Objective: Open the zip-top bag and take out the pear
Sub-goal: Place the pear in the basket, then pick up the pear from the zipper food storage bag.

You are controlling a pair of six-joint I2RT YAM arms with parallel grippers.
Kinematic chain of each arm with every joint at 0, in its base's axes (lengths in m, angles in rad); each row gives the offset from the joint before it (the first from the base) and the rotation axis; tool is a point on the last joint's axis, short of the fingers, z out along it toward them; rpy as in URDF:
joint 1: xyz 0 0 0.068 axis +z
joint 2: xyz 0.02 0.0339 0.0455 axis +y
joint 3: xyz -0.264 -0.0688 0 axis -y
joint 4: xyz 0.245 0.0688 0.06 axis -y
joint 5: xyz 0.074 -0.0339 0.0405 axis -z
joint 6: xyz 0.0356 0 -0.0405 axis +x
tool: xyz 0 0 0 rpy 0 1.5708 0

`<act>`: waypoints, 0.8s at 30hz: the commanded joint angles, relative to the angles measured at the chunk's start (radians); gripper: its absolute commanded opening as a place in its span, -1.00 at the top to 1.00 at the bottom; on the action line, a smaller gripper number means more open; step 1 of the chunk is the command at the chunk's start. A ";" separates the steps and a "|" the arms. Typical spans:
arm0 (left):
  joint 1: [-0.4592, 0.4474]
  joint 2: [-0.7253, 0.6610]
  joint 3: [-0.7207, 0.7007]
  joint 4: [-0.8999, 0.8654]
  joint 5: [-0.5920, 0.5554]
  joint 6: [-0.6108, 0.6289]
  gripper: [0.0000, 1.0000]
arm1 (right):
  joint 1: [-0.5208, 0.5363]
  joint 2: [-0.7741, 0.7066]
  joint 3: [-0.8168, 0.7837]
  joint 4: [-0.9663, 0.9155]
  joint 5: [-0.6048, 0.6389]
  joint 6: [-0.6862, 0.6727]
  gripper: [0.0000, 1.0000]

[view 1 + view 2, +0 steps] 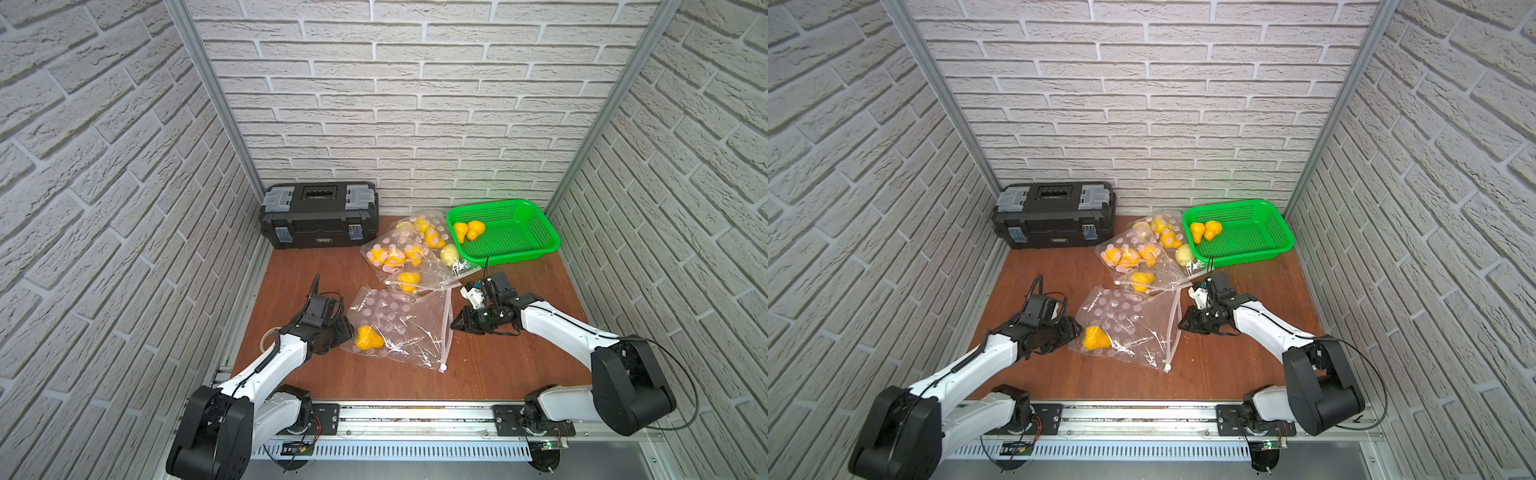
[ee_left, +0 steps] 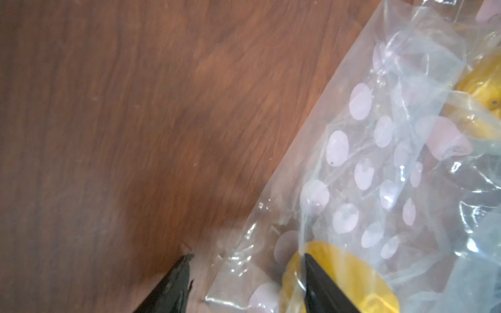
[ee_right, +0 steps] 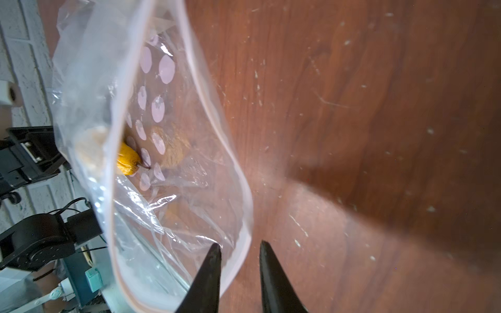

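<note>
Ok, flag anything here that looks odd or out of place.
One pale, whitish fruit sits bagged beside the green basket among orange-yellow ones; the bags there lie in a crumpled, overlapping heap. Nothing spilled.

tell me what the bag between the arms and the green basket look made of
Bag: thin clear plastic film, glossy; it crinkles, glints and shows the pear through. Green basket: probably rigid moulded plastic, perforated walls, smooth shiny rim.

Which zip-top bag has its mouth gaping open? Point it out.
The front bag with one pear, lying alone; its zip rim stands parted in the right wrist view. The others are heaped beside the green basket.
</note>
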 commanded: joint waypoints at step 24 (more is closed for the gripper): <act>-0.016 0.327 0.089 0.245 0.138 0.058 0.97 | 0.400 0.435 0.000 1.003 -0.029 0.215 0.45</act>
